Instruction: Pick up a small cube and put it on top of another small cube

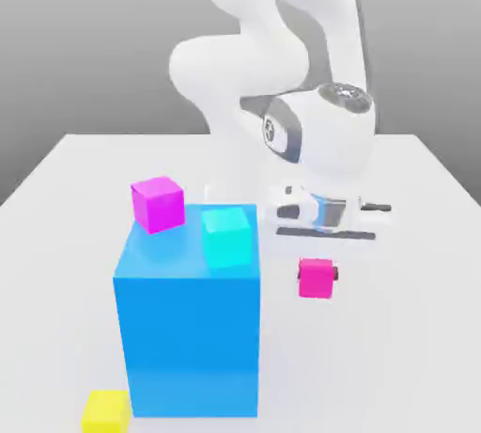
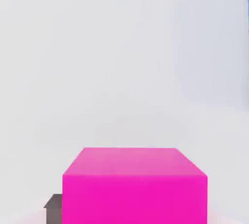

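yellow cube [image 1: 105, 410] sits closest to the exterior camera, on the table [image 1: 413, 328] at the front, just off the lower corner of the blue block [image 1: 188, 337] toward the exterior view's left. blue block is large, standing on the table, with two small cubes on top: magenta cube [image 1: 158, 203] at the back corner toward the exterior view's left, slightly rotated, and cyan cube [image 1: 226, 237] at the edge toward the exterior view's right, both apart from each other. pink cube [image 1: 317, 278] is to the exterior view's right of the block, directly under the arm's hand, and looks raised a bit off the table. gripper [image 1: 324, 276] is clamped on it: a dark fingertip [image 1: 335, 275] shows pressed against the cube's side toward the exterior view's right; the other finger is hidden behind the cube. hand view: pink cube [image 2: 134, 186] close up between the fingers, dark finger pad [image 2: 53, 207] touching its side, white table behind, thin strip of blue block at the frame edge. arm [image 1: 282, 55] is white, bent over from the back of the table, wrist pointing straight down.
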